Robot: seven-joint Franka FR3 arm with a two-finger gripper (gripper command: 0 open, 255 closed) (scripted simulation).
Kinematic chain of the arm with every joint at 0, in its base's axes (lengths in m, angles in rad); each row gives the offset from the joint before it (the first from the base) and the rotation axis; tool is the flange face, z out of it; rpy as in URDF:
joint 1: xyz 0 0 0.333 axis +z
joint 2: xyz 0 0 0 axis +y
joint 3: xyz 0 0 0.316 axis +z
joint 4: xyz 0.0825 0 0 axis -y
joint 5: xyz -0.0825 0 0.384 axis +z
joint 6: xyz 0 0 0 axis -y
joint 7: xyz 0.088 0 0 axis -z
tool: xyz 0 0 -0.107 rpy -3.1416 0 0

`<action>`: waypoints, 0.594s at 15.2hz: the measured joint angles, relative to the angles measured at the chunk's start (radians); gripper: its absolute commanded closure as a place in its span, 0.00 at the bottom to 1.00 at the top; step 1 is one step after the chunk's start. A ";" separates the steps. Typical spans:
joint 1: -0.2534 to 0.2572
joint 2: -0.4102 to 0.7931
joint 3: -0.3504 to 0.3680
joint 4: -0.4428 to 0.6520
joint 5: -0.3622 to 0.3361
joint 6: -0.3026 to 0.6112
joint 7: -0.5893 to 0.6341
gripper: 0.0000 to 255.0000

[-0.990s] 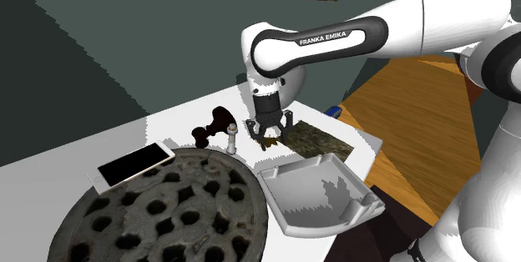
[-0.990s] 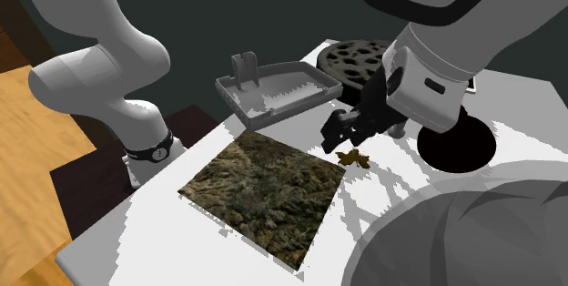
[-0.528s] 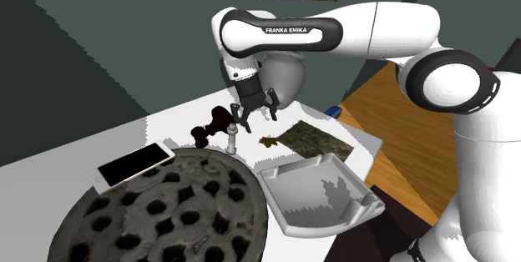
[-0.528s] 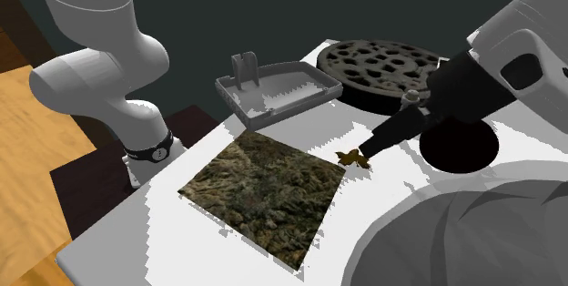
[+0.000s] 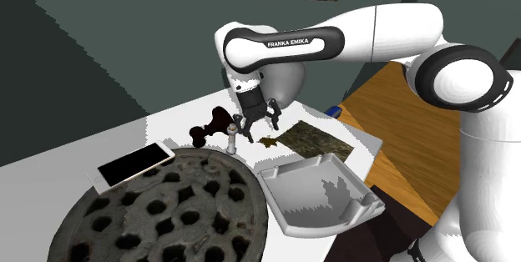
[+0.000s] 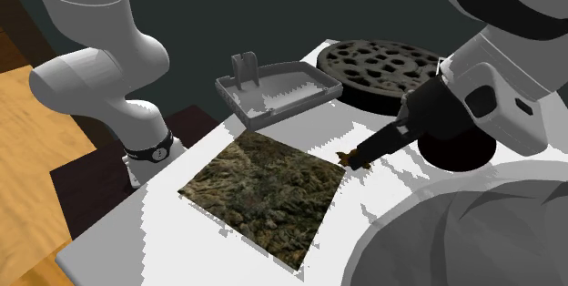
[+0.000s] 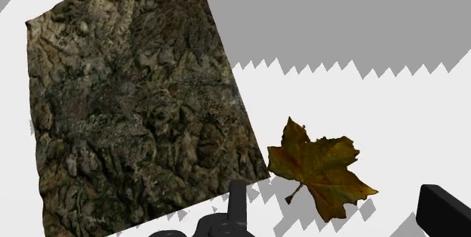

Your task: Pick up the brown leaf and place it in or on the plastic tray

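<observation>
Right now I have the hand low over the white tabletop, pointing down, with its fingers spread apart and nothing between them. It is open and grips nothing.

The brown leaf lies flat on the tabletop directly ahead of the hand. In the wrist view it sits in the gap between the two fingers, nearer one of them, and neither finger touches it. Its stem points back toward the hand. From the second exterior view one fingertip comes down right beside the leaf, though I cannot tell from there whether they meet.

Just beside the leaf, off to one side of the hand, lies a dark, mossy square mat. One of its corners is near the leaf without covering it.

The pale grey tray sits apart from the hand, beyond the mat's near corner and toward the arm's stand, and I see nothing in it.

On the hand's other side, close by, stand a small grey peg and a dark brown figure. Further off that way lie a phone and a large round dark disc full of holes.
</observation>
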State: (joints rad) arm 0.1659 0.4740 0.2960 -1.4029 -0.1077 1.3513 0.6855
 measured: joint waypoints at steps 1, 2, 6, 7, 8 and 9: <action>0.000 0.000 0.000 -0.001 0.000 0.005 0.000 0.00; 0.000 0.001 0.000 -0.001 0.000 0.006 0.000 0.00; 0.000 0.002 0.000 -0.002 0.000 0.010 0.000 1.00; 0.001 0.001 0.001 -0.001 0.001 0.012 0.001 1.00; 0.001 0.002 0.001 -0.001 0.001 0.012 0.000 1.00; 0.001 0.003 0.001 -0.002 0.000 0.012 0.001 1.00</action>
State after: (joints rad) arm 0.1668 0.4771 0.2965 -1.4045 -0.1075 1.3635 0.6861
